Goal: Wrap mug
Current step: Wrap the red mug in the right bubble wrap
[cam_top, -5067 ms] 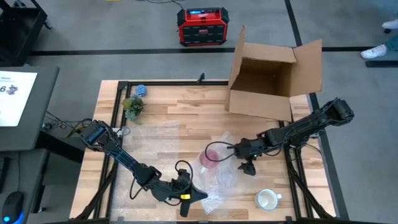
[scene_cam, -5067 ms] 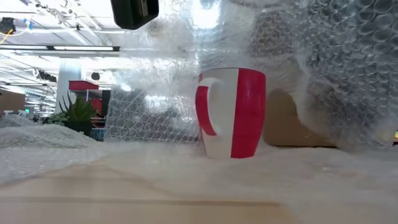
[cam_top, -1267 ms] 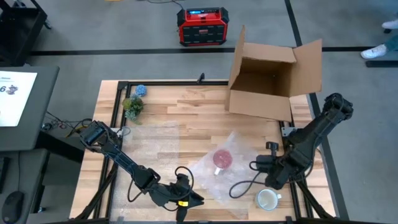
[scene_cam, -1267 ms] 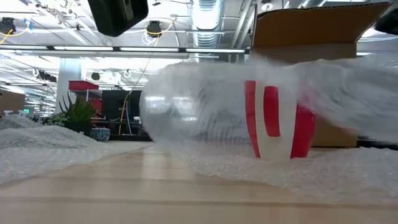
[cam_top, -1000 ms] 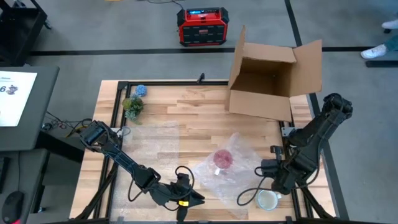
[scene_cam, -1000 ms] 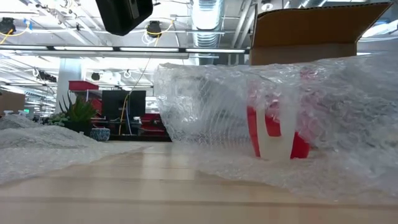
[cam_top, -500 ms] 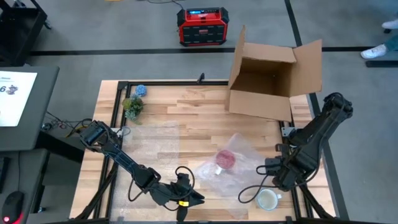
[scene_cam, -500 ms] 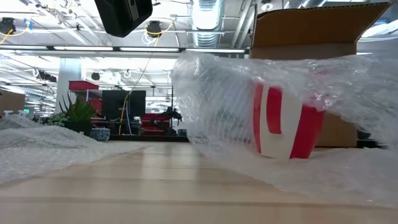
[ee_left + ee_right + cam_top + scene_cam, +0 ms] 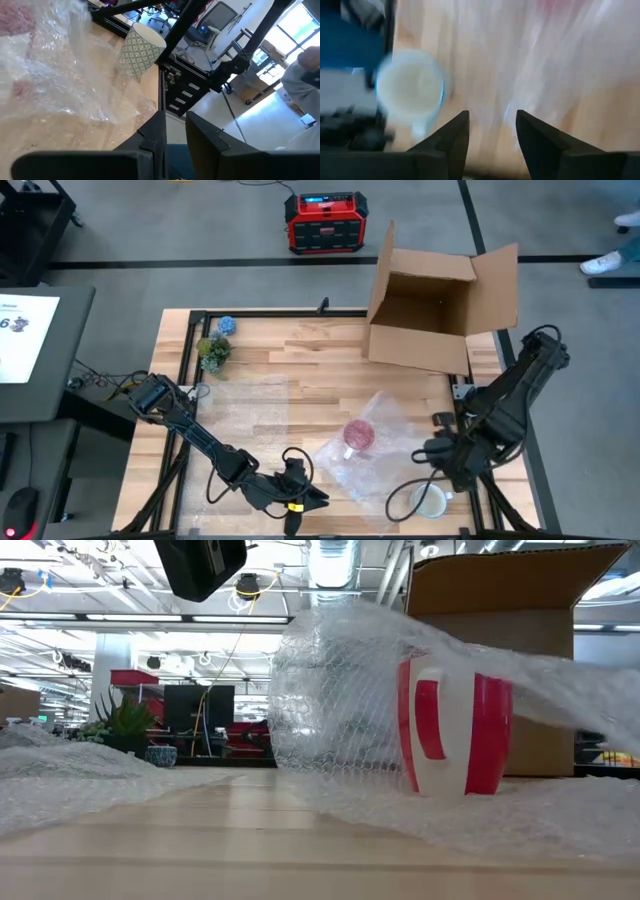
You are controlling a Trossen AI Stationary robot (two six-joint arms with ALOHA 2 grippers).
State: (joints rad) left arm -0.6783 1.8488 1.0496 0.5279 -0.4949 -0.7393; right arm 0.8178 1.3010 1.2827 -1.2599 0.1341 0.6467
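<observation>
Red mug (image 9: 359,434) (bubble-wrapped) beyond right fingers (image 9: 451,141)

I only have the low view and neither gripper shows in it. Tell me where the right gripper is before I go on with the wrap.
Observer: The right gripper hangs at the table's front right, right of the red mug and just behind a white mug.
Operator: Give me its fingers.
Observer: Open, with nothing between them, by the right wrist view.
Operator: Now report the left gripper.
Observer: The left gripper sits low at the table's front edge, off to the left of the bubble wrap that is draped over the red mug.
</observation>
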